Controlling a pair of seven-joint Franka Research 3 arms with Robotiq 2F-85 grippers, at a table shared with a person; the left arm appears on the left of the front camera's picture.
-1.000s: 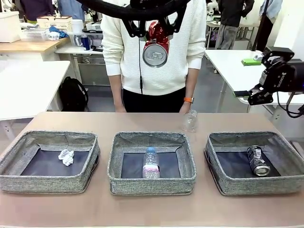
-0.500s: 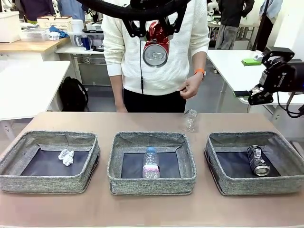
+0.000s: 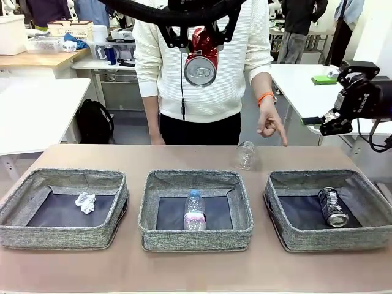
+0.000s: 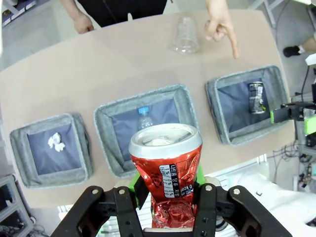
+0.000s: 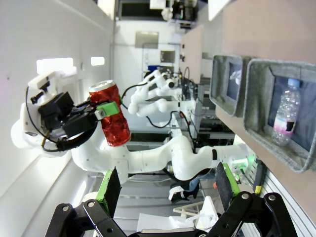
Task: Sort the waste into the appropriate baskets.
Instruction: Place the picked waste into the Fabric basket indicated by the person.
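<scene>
L hand (image 4: 168, 197) is squeezing the red can (image 3: 201, 58) high over the middle basket (image 3: 196, 208). Person's finger (image 3: 277, 128) is pointing at right basket (image 3: 331, 211), prob. where cans go. R hand (image 5: 165, 192) is waiting, wide open.

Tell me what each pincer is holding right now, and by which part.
The left pincer grips the red can by its crushed lower half, open top pointing away. The right pincer is open and holds nothing.

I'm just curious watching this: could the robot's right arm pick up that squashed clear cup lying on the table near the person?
Probably yes. The right pincer is open and empty, raised off to the side, and the clear cup lies on bare table beyond the baskets. Only the person's pointing hand hovers nearby.
</scene>
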